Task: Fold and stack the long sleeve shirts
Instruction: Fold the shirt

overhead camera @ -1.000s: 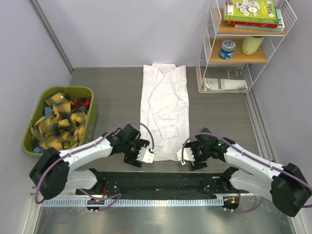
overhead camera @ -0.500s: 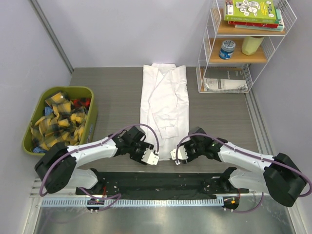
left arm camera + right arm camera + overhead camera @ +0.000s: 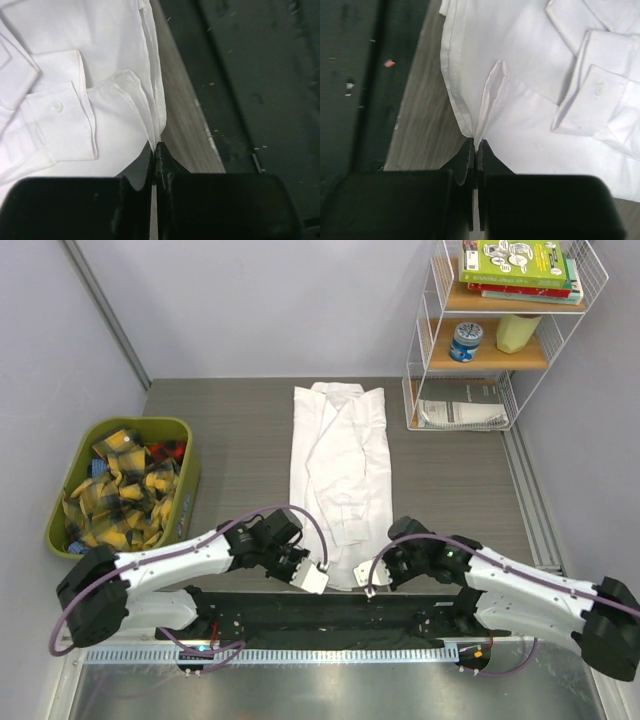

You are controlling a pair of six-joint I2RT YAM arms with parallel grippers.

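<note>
A white shirt lies lengthwise down the middle of the bench, collar at the far end. The left hand is clamped on its near left hem corner, and the right hand on the near right one. At the left, a green bin holds plaid cloths. The far-right wire shelf carries books, a tin, a jar and papers.
</note>
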